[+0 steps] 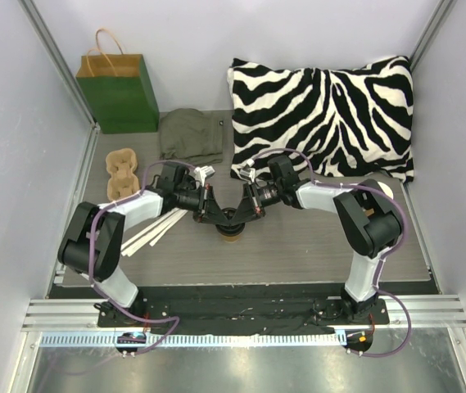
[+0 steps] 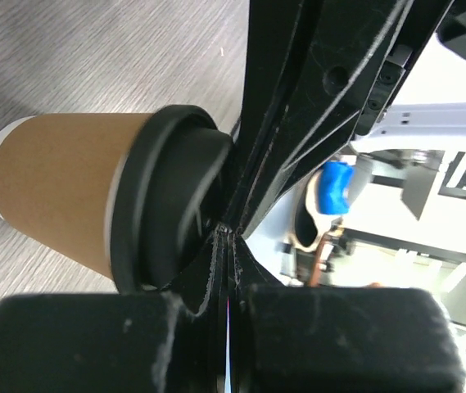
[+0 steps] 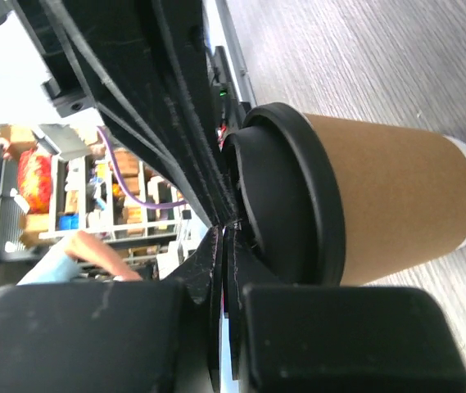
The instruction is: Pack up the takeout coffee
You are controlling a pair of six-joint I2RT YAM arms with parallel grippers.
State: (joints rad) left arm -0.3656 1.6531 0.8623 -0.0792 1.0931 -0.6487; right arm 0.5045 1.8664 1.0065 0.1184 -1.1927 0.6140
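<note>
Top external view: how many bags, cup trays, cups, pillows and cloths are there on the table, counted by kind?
Green paper bag: 1
Cup tray: 1
Cups: 2
Zebra pillow: 1
Olive cloth: 1
Total: 6

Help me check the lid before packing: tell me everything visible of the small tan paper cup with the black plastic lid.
The tan kraft-paper cup has a white band at its base and a round black plastic lid seated on its rim. It stands upright on the grey wood-grain table, between the arms. The shut left gripper and shut right gripper meet over the lid, apparently pressing it.
</note>
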